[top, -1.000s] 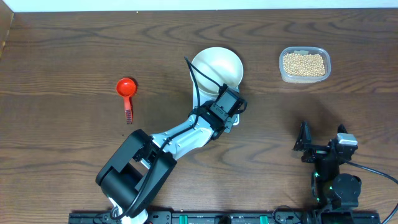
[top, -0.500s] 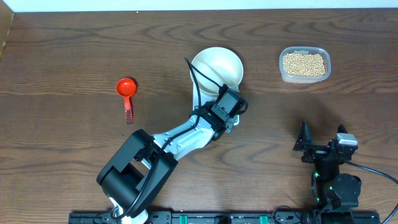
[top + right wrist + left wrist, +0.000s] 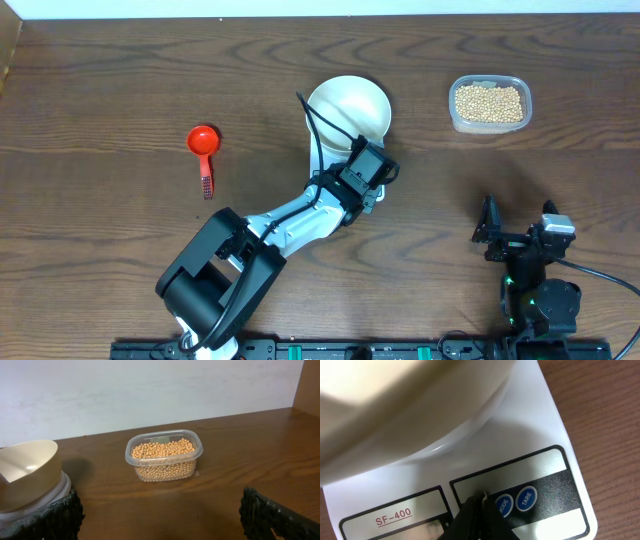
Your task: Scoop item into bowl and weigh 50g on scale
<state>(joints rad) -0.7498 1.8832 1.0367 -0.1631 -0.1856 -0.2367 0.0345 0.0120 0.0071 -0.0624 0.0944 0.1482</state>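
The white bowl (image 3: 350,108) sits on the white scale (image 3: 319,156), and its inside looks empty. My left gripper (image 3: 358,160) is shut, holding nothing. In the left wrist view its tips (image 3: 480,498) rest on the scale's (image 3: 540,425) front panel, just left of the blue MODE button (image 3: 504,505), with the TARE button (image 3: 526,498) beyond it. The bowl (image 3: 395,410) fills the top of that view. The pale-tan beans (image 3: 488,102) lie in a clear tub at the back right. My right gripper (image 3: 518,230) stands open near the front right, facing the beans (image 3: 164,450) from a distance.
A red scoop (image 3: 204,145) lies on the table at the left, handle toward the front. The clear tub (image 3: 164,467) stands alone at the back right. The bowl (image 3: 27,472) shows at the left edge of the right wrist view.
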